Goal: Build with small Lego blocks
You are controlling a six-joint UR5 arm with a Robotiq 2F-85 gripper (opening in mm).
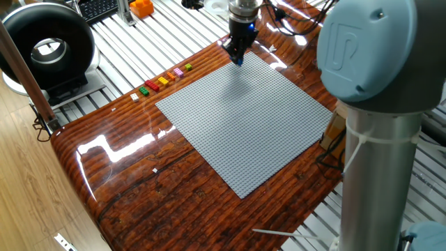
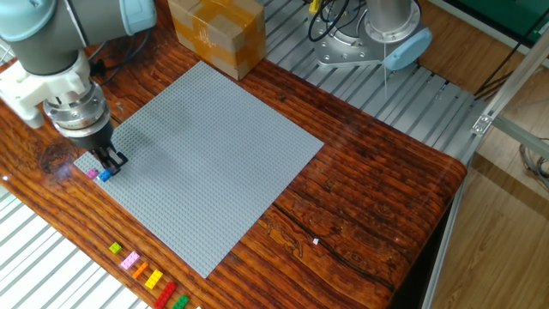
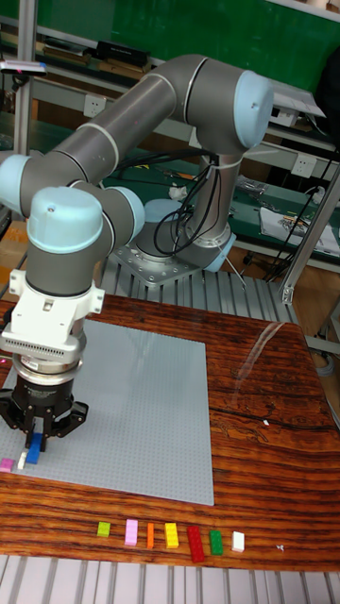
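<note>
Nearest you in the tall fixed view, a row of loose bricks (image 3: 170, 536) lies on the wooden table (image 3: 264, 453) just off the front edge of the grey baseplate (image 3: 142, 415): yellow-green, pink, orange, yellow, red, green and white, all untouched and well apart from the arm.

Beyond them, at the plate's corner, your gripper (image 3: 36, 442) points straight down with its fingers nearly closed, pinching a blue brick (image 2: 105, 175). A white brick sits on the plate just beside it, almost touching, with a pink one beyond. You cannot tell from these views whether the blue brick's underside is already on the studs or hovers just above them.

That is where your risk lies. If the blue brick is slightly off the stud grid when you press, it likely jams or tilts rather than seating, and the push could shift the baseplate on the glossy wood. With the white brick this close, a small sideways error could knock it loose or land the blue one half on top of it. Opening the fingers before it seats may leave the brick tipped over or stuck to a finger.

Farther back, a cardboard box (image 2: 216, 33) stands past the plate's far corner, out of your way.
</note>
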